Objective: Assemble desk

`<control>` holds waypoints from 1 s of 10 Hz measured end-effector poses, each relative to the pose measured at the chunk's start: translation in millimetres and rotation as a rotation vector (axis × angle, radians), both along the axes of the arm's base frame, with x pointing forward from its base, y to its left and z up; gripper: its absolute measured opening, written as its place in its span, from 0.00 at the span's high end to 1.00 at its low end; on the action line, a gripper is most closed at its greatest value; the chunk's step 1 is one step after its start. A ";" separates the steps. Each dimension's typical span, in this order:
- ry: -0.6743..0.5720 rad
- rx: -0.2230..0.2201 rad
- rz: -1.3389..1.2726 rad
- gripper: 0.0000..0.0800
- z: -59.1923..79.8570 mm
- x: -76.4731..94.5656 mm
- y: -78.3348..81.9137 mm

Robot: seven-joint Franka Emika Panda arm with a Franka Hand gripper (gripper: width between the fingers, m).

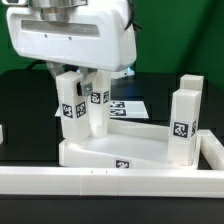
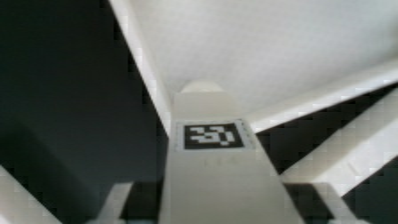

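The white tabletop [image 1: 120, 152] lies flat with its rim up; it also shows in the wrist view [image 2: 267, 50]. My gripper [image 1: 88, 84] is shut on a white square leg [image 1: 97, 112] with a tag and holds it upright over the tabletop's corner at the exterior view's left. In the wrist view this leg [image 2: 215, 140] runs between my fingers [image 2: 119, 203], its far end at the tabletop's edge. A second tagged leg [image 1: 71, 102] stands just beside it. Two more legs [image 1: 183, 125] stand upright at the exterior view's right end of the tabletop.
A long white border rail [image 1: 110, 181] runs along the front and up the exterior view's right. The marker board [image 1: 128, 107] lies flat on the black table behind the tabletop.
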State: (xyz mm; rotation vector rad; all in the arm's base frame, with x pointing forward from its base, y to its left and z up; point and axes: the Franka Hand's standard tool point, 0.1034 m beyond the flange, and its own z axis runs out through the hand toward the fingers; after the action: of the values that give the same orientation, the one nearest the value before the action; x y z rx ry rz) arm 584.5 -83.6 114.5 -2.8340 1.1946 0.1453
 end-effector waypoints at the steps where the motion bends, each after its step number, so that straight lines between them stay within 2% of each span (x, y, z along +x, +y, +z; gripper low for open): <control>1: 0.005 -0.006 -0.071 0.64 -0.1 0.3 0.4; 6: 0.048 -0.039 -0.602 0.64 -1.2 2.6 8.0; 9: 0.060 -0.052 -0.784 0.64 -1.5 4.2 9.5; 10: 0.060 -0.052 -0.775 0.54 -2.0 4.0 9.7</control>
State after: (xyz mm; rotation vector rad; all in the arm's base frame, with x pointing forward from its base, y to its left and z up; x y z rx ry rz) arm 588.5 -73.9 112.5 -2.1943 2.2086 0.1525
